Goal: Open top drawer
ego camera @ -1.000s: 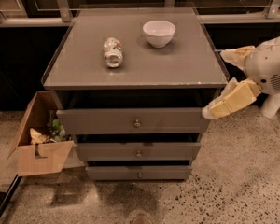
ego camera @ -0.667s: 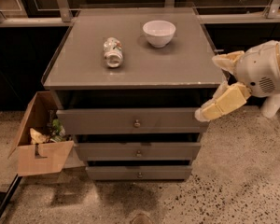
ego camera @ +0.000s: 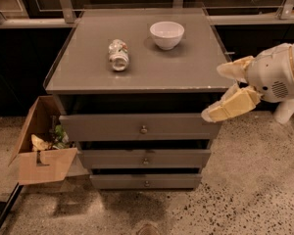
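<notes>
light: dim, warm, from above | shadow: deep beneath cabinet top (ego camera: 137,67) | tool (ego camera: 214,93): bright, at its right

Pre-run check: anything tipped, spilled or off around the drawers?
Just the can, lying on its side on the cabinet top left of the bowl; nothing spilled. The gripper hangs open by the cabinet's right edge, clear of the top drawer.

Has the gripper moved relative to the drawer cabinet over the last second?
Yes. The gripper has edged left, further in over the right end of the top drawer than a second ago.
</notes>
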Controlling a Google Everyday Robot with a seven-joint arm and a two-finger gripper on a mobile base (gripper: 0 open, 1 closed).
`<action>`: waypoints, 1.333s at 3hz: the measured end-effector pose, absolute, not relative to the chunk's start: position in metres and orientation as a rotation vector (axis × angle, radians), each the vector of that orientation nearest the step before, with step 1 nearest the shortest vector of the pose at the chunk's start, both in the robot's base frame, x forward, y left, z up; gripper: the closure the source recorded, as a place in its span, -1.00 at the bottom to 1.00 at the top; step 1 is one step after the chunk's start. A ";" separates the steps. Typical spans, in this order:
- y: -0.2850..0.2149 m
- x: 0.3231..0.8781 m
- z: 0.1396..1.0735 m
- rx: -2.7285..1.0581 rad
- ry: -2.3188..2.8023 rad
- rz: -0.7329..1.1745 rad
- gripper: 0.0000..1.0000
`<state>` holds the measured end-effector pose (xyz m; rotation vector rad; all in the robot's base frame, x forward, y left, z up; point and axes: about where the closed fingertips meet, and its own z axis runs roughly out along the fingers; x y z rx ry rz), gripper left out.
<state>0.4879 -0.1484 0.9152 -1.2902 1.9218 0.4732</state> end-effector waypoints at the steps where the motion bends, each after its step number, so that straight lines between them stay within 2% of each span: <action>1: -0.148 0.488 0.915 -1.290 1.922 0.473 -0.17; 3: -0.146 0.485 0.899 -1.164 1.911 0.472 0.76; 4: -0.144 0.487 0.886 -1.056 1.904 0.469 1.00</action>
